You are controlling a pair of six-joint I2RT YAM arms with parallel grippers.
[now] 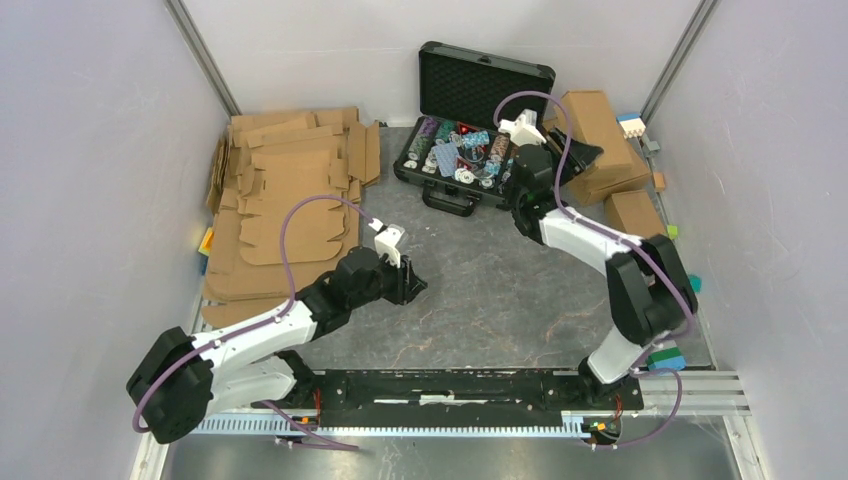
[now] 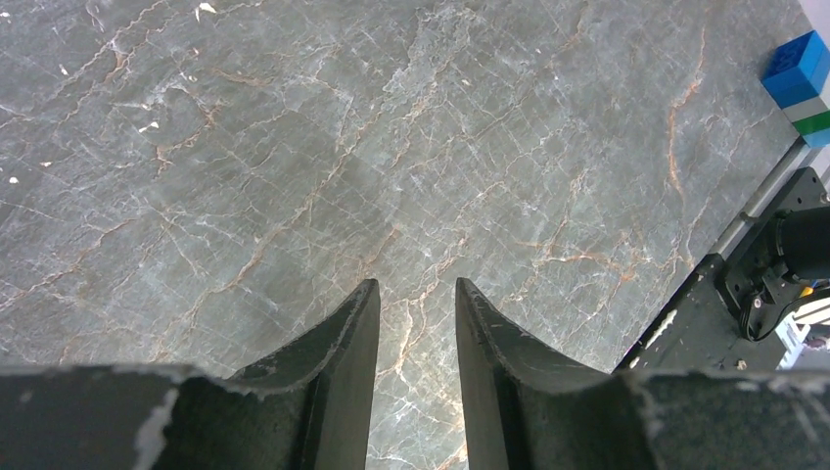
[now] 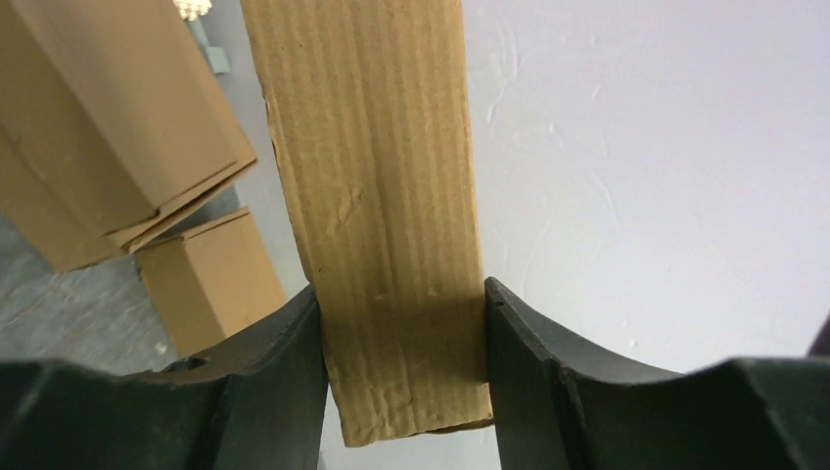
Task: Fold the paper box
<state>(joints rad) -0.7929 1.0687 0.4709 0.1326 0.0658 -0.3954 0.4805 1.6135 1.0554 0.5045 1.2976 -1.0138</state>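
Right pincer (image 3: 401,290): clamped on the paper box (image 3: 377,176), cardboard filling the gap, held aloft near the far right corner of the desk (image 2: 294,147).
Left pincer (image 2: 416,294): parted, nothing between, low over the desk's middle.
Done: folding apparently complete, judging by the closed, flat side.
Left: likely only setting down beside the brown boxes (image 1: 600,135).
Far left edge: flat blanks (image 1: 290,200), unfolded.

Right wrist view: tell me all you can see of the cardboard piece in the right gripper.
The cardboard piece is plain brown corrugated board, with fine ribs running lengthwise and a few small dents. Only a flat narrow panel shows, clamped on both edges by the right gripper. One end pokes past the fingers toward the camera; the other runs out of view. Nothing else visibly touches it.
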